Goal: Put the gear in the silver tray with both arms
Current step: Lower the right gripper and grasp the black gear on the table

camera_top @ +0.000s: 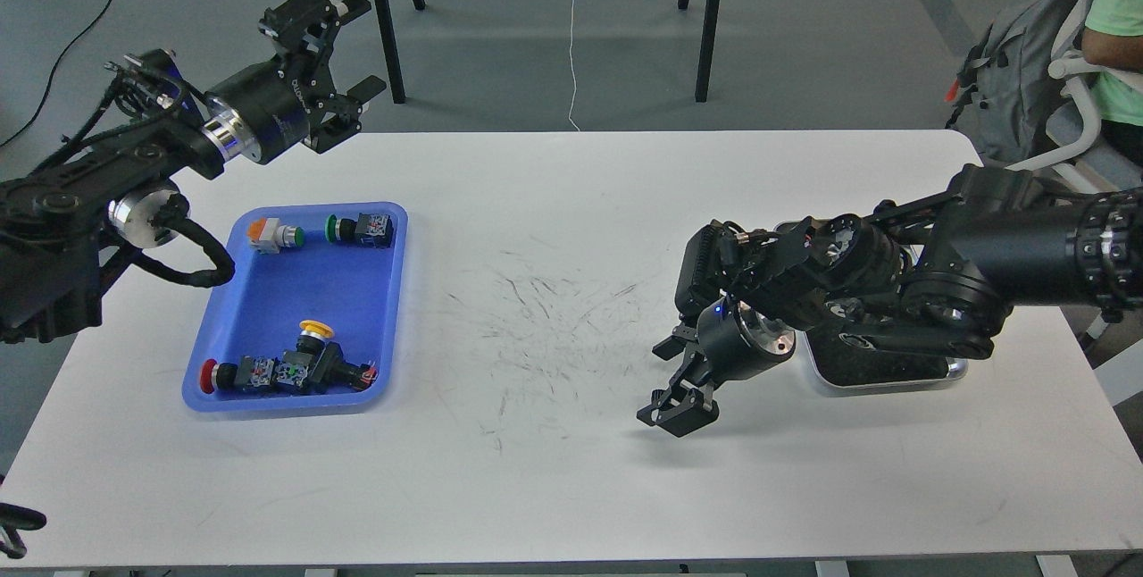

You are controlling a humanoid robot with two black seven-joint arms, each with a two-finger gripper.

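The small black gear does not show; my right gripper covers the spot on the white table where it lay. That gripper points down at the table, left of the silver tray, and its fingers are partly open. My right arm hides most of the tray; only its near rim and some dark bottom show. My left gripper is open and empty, held high over the table's far left corner.
A blue plastic tray with several push-button switches sits at the left. Dark scuff marks cover the table's middle. A person and a chair are at the far right; stand legs are behind the table.
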